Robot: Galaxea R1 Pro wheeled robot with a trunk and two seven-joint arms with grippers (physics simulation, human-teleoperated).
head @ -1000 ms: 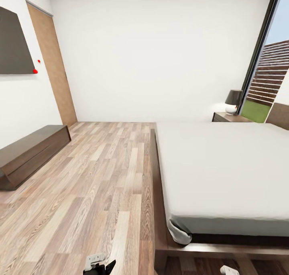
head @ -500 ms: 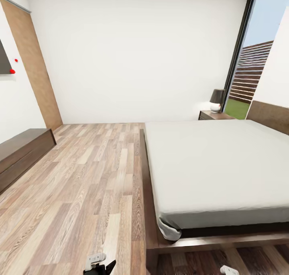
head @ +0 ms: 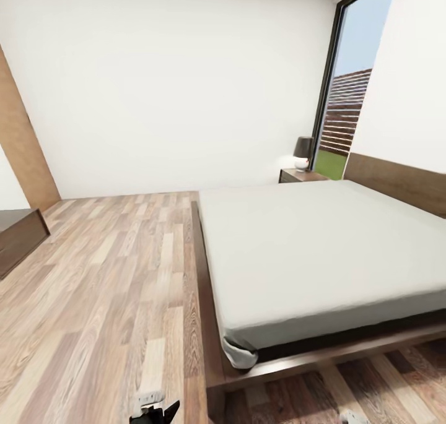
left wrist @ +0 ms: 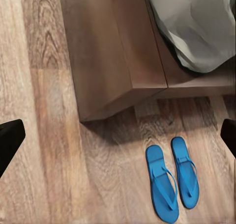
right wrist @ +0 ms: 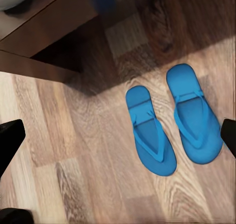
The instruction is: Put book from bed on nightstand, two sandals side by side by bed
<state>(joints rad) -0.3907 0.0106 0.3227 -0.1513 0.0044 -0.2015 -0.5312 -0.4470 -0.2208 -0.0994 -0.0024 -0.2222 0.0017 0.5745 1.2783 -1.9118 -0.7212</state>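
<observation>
Two sandals [right wrist: 169,121] lie paired by the bed [head: 310,250] corner; both grippers' jaws spread, empty. Risk: the base rolling forward scatters them.

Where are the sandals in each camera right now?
Head view: no sandals to point at.
Left wrist view: sandals side by side on the floor, near the bed corner.
Right wrist view: sandals mid-picture, same pairing.
Shared landmark: the bed's dark wooden corner.
</observation>
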